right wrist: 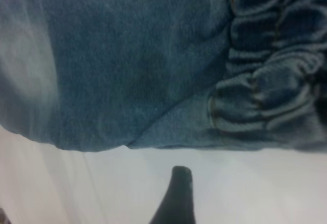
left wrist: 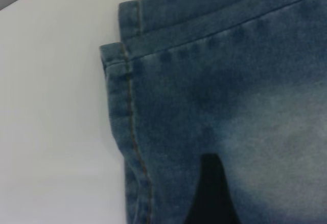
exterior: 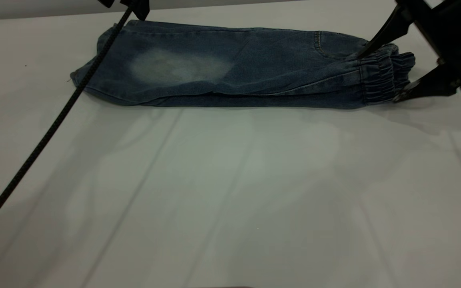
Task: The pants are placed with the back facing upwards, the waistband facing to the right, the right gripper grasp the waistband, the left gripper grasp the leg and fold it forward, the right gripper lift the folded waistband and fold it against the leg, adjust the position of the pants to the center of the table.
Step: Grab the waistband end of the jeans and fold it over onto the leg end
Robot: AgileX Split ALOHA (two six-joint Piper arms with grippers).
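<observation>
The blue denim pants point(exterior: 230, 64) lie folded lengthwise into a long strip at the far side of the white table point(exterior: 230, 192), with a faded pale patch facing up. The gathered waistband point(exterior: 382, 76) points right. My right gripper point(exterior: 378, 78) is open around it, one finger on top of the waistband and the other hovering above the table at its near edge. The right wrist view shows the ruched waistband point(right wrist: 271, 81) and one black fingertip point(right wrist: 176, 193) over bare table. My left gripper point(exterior: 124, 5) hovers open above the leg end; one fingertip point(left wrist: 212, 193) sits over the denim near the leg hem point(left wrist: 122, 81).
A black braided cable point(exterior: 46, 136) runs from the left gripper diagonally across the leg end and down to the table's near left edge. Bare tabletop spreads in front of the pants.
</observation>
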